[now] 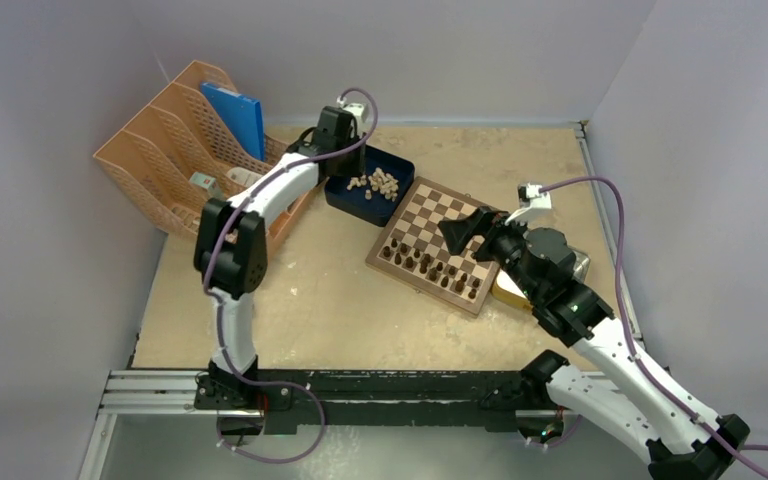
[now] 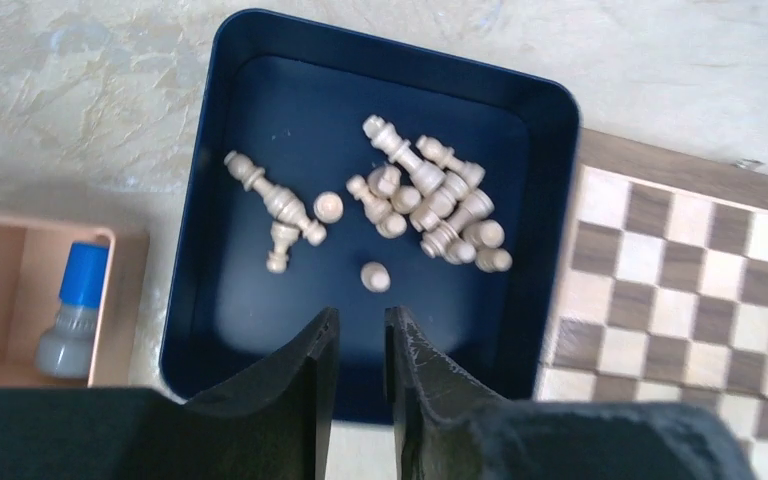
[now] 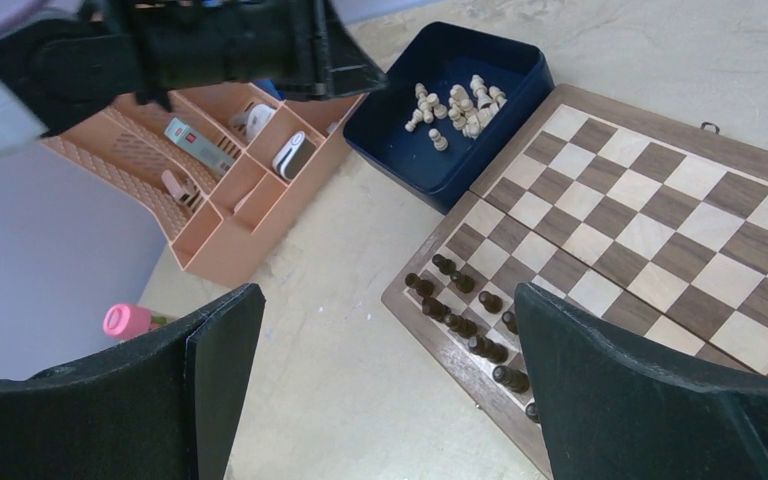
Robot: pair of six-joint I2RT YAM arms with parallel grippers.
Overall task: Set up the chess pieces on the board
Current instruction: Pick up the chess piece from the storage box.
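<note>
A beige tabletop sits between plain grey walls, with an orange organizer (image 1: 175, 150) at the upper left of the top view. The board (image 1: 442, 214) lies just right of centre, turned on the diagonal, one corner touching or nearly touching the blue tray (image 2: 560, 210). Dark pieces (image 1: 430, 266) stand in two rows along its lower-left edge. Not one square holds a cream piece, so by my reading the pale side is entirely still to do. All the cream pieces (image 2: 425, 200) are in the tray, clustered toward its upper right in the left wrist view. Most lie on their sides in a loose heap. The tallest (image 2: 400, 152) has its long axis running from upper left to lower right, head at the upper left, and a pair at the left of the tray (image 2: 272, 198) slants the same way. Two small ones (image 2: 375, 276) look upright, seen from above. The left gripper (image 2: 360, 318) hangs over the tray's upper-left part in the top view, its jaws nearly together with a slim gap and nothing in it. The loose small piece lies just above its tips in the left wrist view. The right gripper (image 3: 388, 300) hovers over the board's right part, jaws spread wide and empty.
</note>
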